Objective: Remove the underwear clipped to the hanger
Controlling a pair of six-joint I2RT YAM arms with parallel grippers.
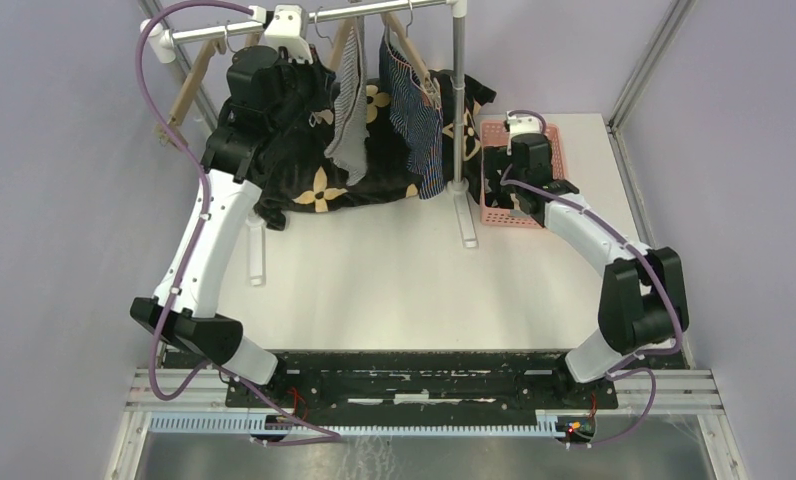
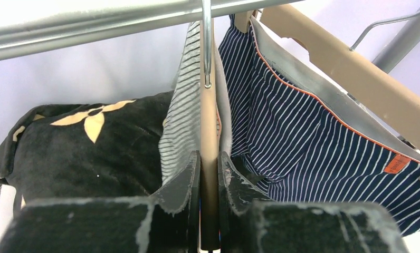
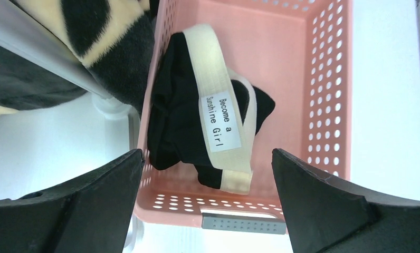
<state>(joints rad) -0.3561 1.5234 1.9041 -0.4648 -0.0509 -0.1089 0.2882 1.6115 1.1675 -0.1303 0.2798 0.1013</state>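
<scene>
Two hung on hangers: grey-white striped briefs (image 2: 181,121), navy striped briefs (image 2: 313,147). In pink basket (image 3: 324,79): black briefs (image 3: 179,121). Left gripper (image 2: 210,158): pinching wooden hanger (image 2: 209,126). Right gripper (image 3: 207,153): spread above basket.

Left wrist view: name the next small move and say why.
Probably bring the open right claw from the pink perforated plastic basket, where the black cloth briefs lie, to the grey-white striped cloth briefs: the left claw pinches their tan wooden hanger.

left gripper (image 2: 209,158) clamped, right gripper (image 3: 207,155) spread wide
</scene>
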